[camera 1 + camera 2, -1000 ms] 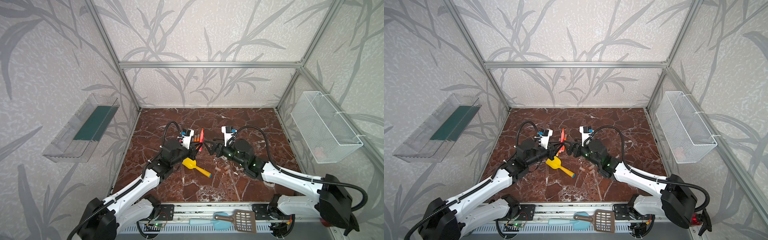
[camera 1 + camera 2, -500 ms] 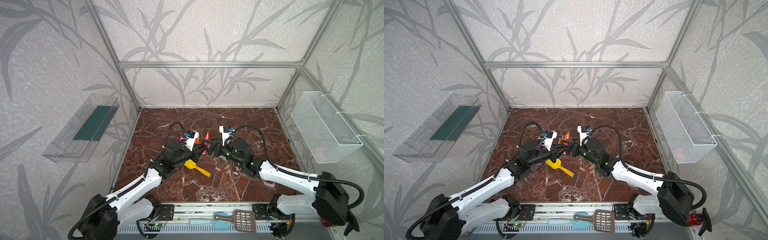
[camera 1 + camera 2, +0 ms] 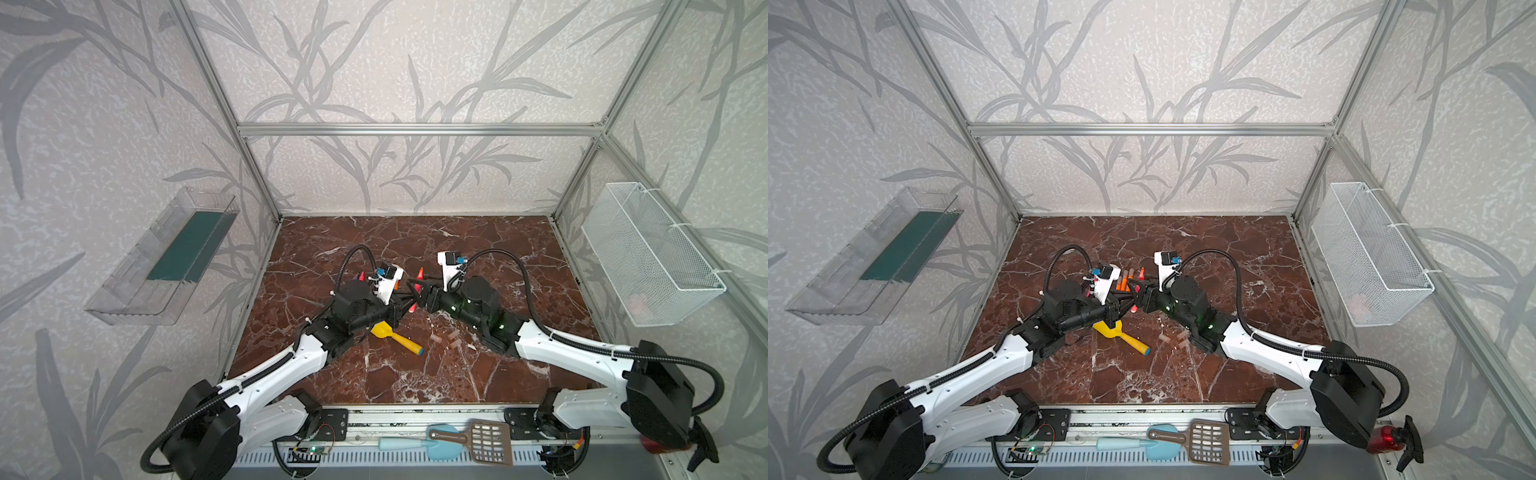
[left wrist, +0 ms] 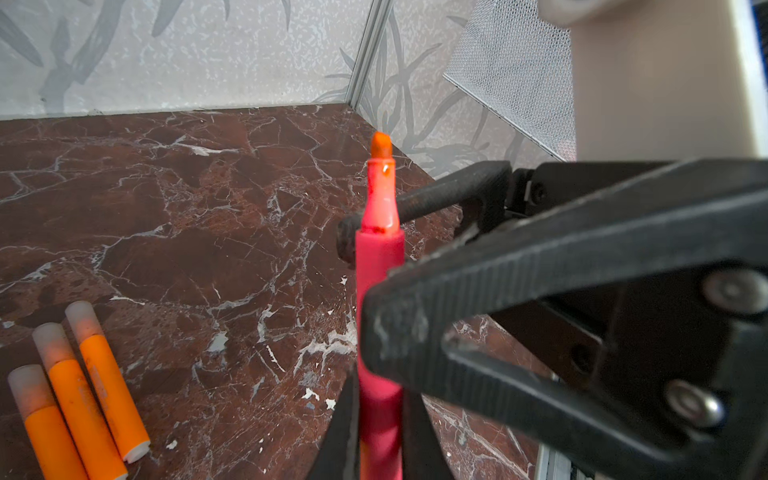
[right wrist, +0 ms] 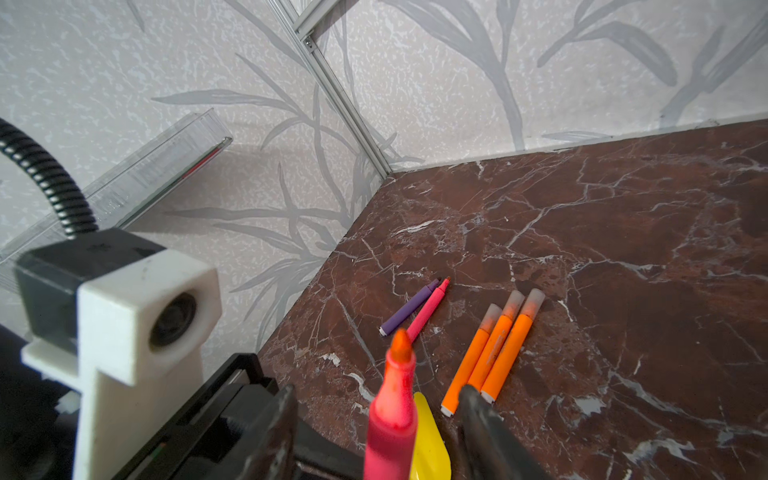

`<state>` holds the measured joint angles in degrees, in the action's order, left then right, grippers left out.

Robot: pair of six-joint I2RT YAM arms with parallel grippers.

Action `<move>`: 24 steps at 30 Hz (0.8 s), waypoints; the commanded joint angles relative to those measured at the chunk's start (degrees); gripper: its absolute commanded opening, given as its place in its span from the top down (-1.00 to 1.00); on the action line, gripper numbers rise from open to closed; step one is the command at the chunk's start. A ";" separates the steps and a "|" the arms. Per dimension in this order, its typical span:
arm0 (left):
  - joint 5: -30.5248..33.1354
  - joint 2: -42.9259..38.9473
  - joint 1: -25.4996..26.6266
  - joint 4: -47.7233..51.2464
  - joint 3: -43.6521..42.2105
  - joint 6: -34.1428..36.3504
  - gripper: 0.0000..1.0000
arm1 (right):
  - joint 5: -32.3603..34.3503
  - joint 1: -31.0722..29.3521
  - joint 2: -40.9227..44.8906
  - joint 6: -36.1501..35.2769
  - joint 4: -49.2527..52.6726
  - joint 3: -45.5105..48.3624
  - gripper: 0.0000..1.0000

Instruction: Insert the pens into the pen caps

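now | left pincer (image 4: 377, 428) clamps pinkish-red pen (image 4: 380, 266) tip-up | right pincer (image 5: 376, 392) agape astride it | tabletop (image 3: 498, 249) edges well away

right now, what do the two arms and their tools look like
The left arm and right arm match: white shells on the links, black joints, a black ribbed cable looping over each wrist, and a white camera block with a blue patch. Green lights dot the right arm. The left tool and right tool are black with tapering fingers.
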<state>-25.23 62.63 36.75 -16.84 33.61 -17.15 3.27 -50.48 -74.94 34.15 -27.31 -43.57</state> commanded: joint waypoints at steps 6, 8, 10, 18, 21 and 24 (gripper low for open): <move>-0.78 -0.12 0.97 -0.47 1.89 2.55 1.00 | 2.45 -0.23 1.88 -1.68 -0.86 -1.43 0.07; -0.73 -0.05 1.09 -0.43 1.97 2.53 1.00 | 2.21 -0.23 1.90 -1.48 -0.81 -1.34 0.15; -0.64 0.03 1.13 -0.27 2.08 2.64 1.00 | 1.87 -0.23 2.00 -1.37 -0.90 -1.34 0.26; 0.18 -0.49 1.40 0.48 2.17 3.08 1.00 | 1.59 -0.23 2.08 -0.42 -0.60 -1.26 0.84; 0.45 -0.51 1.44 0.58 2.08 3.15 0.75 | 1.31 -0.23 2.16 0.50 -0.87 -0.93 0.94; 0.39 -0.39 1.46 0.38 2.08 3.13 0.49 | 0.24 -0.23 2.42 1.92 -2.41 0.20 1.00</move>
<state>-24.99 62.76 37.93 -16.43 33.76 -15.09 4.40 -50.41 -74.48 34.79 -27.22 -43.53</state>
